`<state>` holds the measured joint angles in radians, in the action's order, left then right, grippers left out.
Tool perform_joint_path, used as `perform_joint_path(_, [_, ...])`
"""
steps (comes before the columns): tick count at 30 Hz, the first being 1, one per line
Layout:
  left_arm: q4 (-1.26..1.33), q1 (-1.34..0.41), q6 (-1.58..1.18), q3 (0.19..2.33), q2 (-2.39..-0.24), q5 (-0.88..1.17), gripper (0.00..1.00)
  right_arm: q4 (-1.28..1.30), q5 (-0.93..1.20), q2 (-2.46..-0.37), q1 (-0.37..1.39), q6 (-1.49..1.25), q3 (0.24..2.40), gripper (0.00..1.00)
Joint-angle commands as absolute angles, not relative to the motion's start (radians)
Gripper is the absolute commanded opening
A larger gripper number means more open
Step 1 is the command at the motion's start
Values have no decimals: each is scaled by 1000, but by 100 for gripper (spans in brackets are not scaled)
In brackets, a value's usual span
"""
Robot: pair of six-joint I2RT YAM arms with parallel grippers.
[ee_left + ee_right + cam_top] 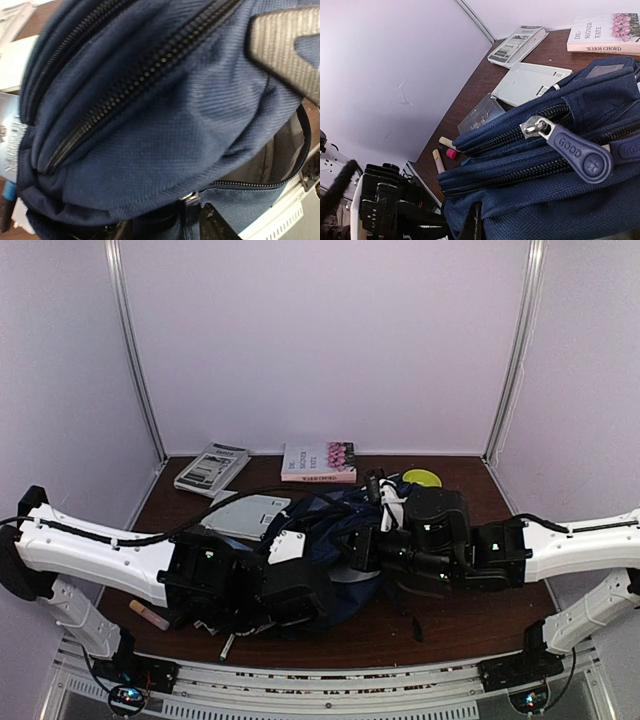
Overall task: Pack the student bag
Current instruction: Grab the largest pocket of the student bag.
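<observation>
The student bag (325, 530) is seen lying on its side in the middle of a dark brown wooden table (470, 615), between the two pincers. The left pincer (300, 585) is pressed to its near left end and the right pincer (362, 552) is set on the middle of its top. In the left wrist view two black fingertips are shown, standing apart at the navy fabric, so the left pincer is about half open, but whether cloth is pinched cannot be told. The gap of the right pincer's jaws cannot be told either. Just ahead of it a blue zip pull (580, 155) marked GOOD is seen on a metal slider. Beyond the left pincer a white folder (250, 515) is laid flat, and farther on, by the back wall, a grey booklet (212, 468) and a pink-flowered book (318, 462). Beyond the right pincer a yellow-green disc (422, 478) is seen near the far edge. Outward of the left pincer, towards the front edge, a peach marker (150, 615) is laid. The table is enclosed by pale lilac walls (330, 340) joined at metal corner posts (135, 350), and its near edge is bounded by a ridged metal rail (320, 695).
</observation>
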<state>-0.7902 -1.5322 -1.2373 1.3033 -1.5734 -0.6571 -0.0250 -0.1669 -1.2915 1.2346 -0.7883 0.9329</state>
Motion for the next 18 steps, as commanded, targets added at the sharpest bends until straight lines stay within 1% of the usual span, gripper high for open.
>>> perform_joint_path(1, [-513, -1506, -1139, 1191, -1506, -595, 47, -74, -115, -1252, 1236, -759, 977, 0])
perform_joint_path(3, [-497, -1501, -1129, 1185, -1508, -593, 46, -57, -107, -1249, 1236, -779, 982, 0])
perform_joint_path(9, [-538, -1500, -1066, 1276, -1575, -612, 47, -29, -50, -1262, 1236, -841, 1007, 0])
perform_joint_path(12, [-621, -1501, -1100, 1326, -1617, -625, 39, -46, -52, -1253, 1236, -864, 1000, 0])
perform_joint_path(15, [-693, -1502, -1130, 1370, -1647, -639, 29, -41, -63, -1246, 1236, -861, 1001, 0])
perform_joint_path(18, [-717, -1502, -1143, 1379, -1651, -647, 24, -28, -74, -1238, 1236, -851, 1005, 0])
